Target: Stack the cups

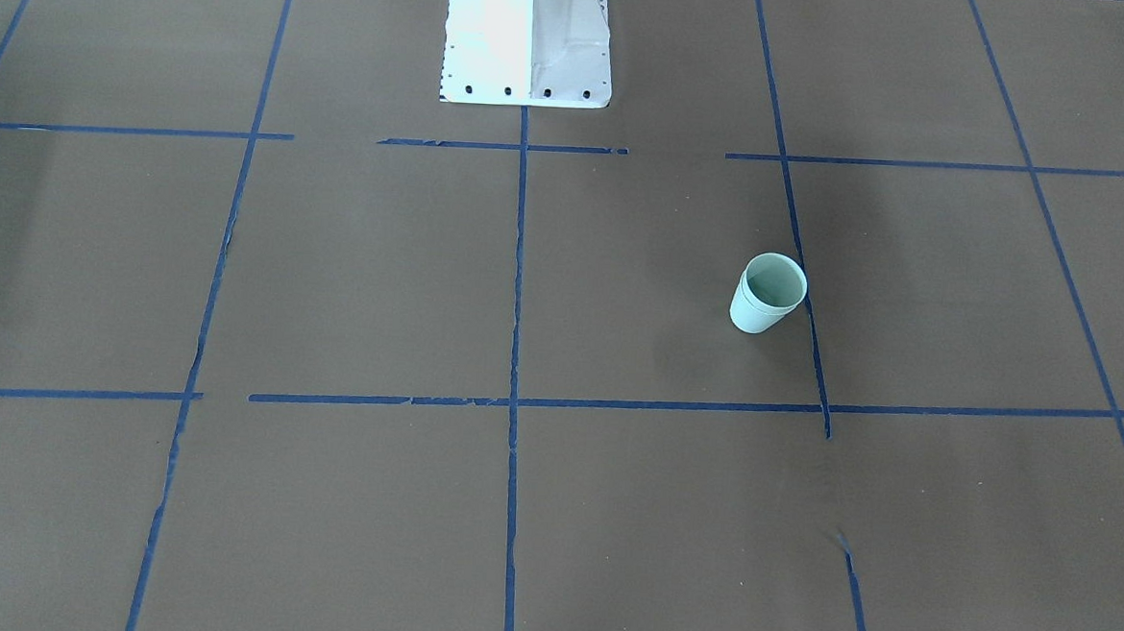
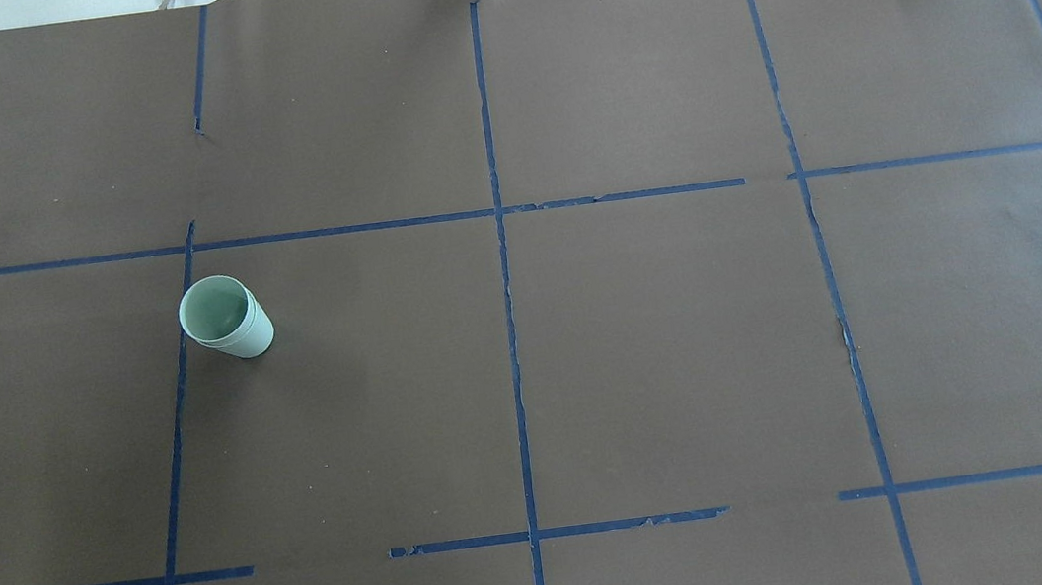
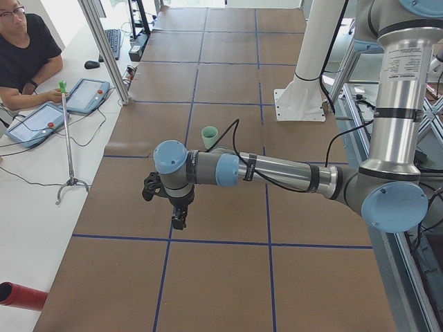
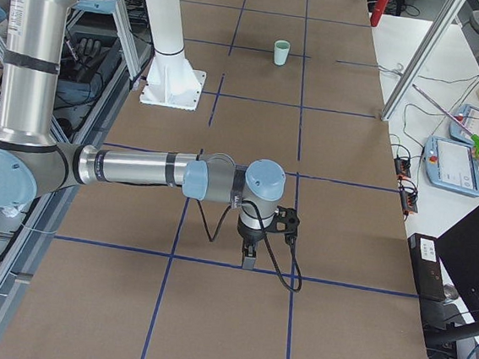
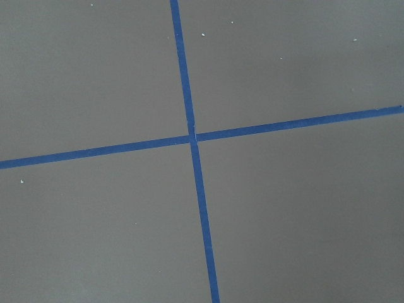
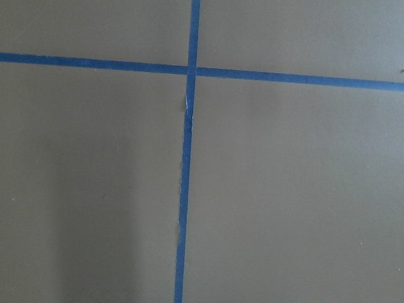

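The two pale mint-green cups (image 2: 226, 318) stand upright as one nested pair, one inside the other, with a double rim showing. They sit on the brown table's left half beside a blue tape line. They also show in the front-facing view (image 1: 768, 295), the left view (image 3: 210, 136) and the right view (image 4: 280, 53). My left gripper (image 3: 178, 223) hangs over the table, well away from the cups, and I cannot tell whether it is open or shut. My right gripper (image 4: 249, 257) points down near a tape line on the far side from the cups, and I cannot tell its state either.
The white robot pedestal (image 1: 528, 40) stands at the table's robot edge. Blue tape lines (image 2: 504, 265) grid the brown paper. An operator (image 3: 24, 52) with tablets (image 3: 86, 95) sits at a side table, where a thin stand (image 3: 67, 138) also rests.
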